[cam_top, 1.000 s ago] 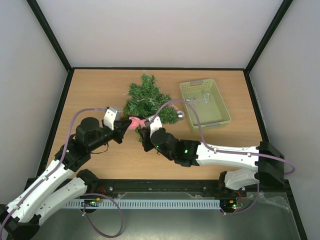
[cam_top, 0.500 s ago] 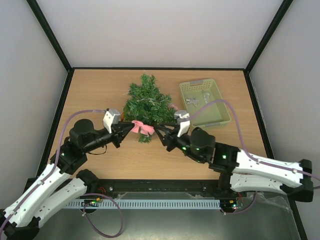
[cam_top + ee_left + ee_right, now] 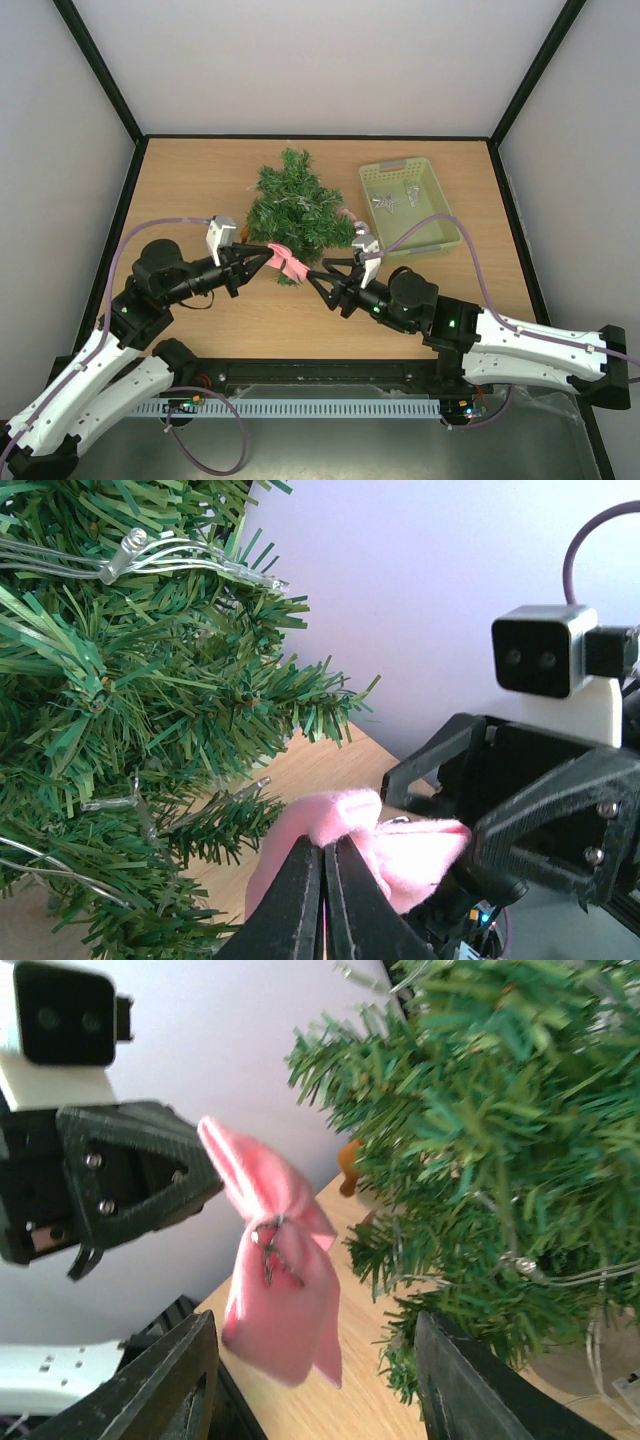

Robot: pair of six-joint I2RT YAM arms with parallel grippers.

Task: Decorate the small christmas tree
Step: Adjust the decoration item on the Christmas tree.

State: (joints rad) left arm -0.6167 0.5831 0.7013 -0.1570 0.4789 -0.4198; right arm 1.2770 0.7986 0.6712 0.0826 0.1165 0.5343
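Observation:
The small christmas tree (image 3: 293,205) lies on the wooden table, dark green with clear light wires through its branches (image 3: 120,720) (image 3: 500,1150). A pink fabric bow (image 3: 286,263) with a small wire hook hangs just in front of the tree's lower end. My left gripper (image 3: 268,254) is shut on the bow's upper edge (image 3: 345,820). My right gripper (image 3: 322,273) faces it from the right. It is open, and the bow (image 3: 275,1280) hangs free between its spread fingers (image 3: 175,1380) without touching them.
A pale green basket (image 3: 440,235) stands at the right of the tree and holds silver star ornaments (image 3: 385,203). The two arms meet tip to tip over the table's middle. Black frame rails and white walls enclose the table.
My right gripper has opened, let go of the pink bow and drawn back toward the lower right. The left gripper stays shut on the bow and has barely moved.

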